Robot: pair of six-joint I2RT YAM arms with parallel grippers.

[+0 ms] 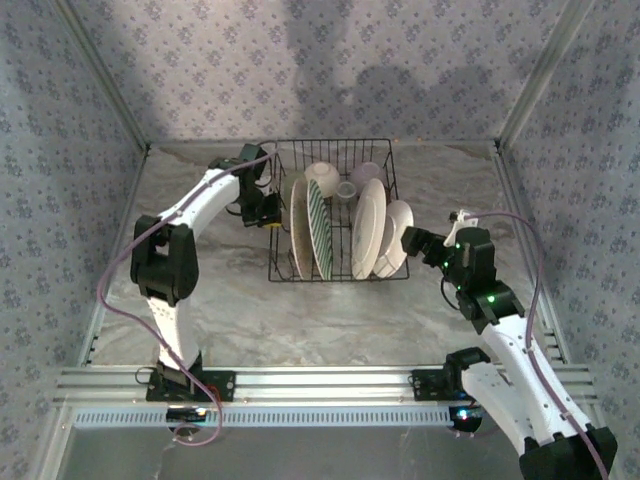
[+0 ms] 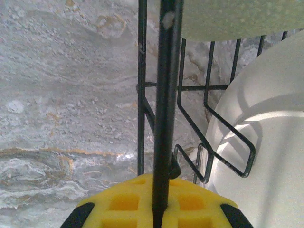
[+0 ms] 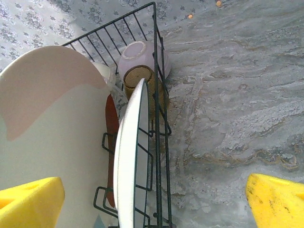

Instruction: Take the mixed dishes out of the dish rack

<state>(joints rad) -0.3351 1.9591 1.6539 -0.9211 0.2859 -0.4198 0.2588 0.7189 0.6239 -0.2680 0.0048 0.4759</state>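
Note:
The black wire dish rack (image 1: pixel 338 278) stands mid-table with mixed dishes on edge: a white plate (image 1: pixel 300 230), a green-striped plate (image 1: pixel 320 228), a large white plate (image 1: pixel 367 228) and a smaller plate (image 1: pixel 397 235). A cream bowl (image 1: pixel 322 178), a lavender bowl (image 3: pixel 142 54) and an amber cup (image 3: pixel 140 78) sit at the back. My left gripper (image 2: pixel 159 199) is shut on a wire (image 2: pixel 164 118) of the rack's left rim. My right gripper (image 3: pixel 154 204) is open, just to the right of the smaller plate and the rack.
A marble-patterned tabletop (image 1: pixel 250 310) surrounds the rack, with patterned walls close on three sides. A metal rail (image 1: pixel 320 385) runs along the near edge by the arm bases. An orange-red rimmed plate (image 3: pixel 111 137) stands between the two white plates on the right.

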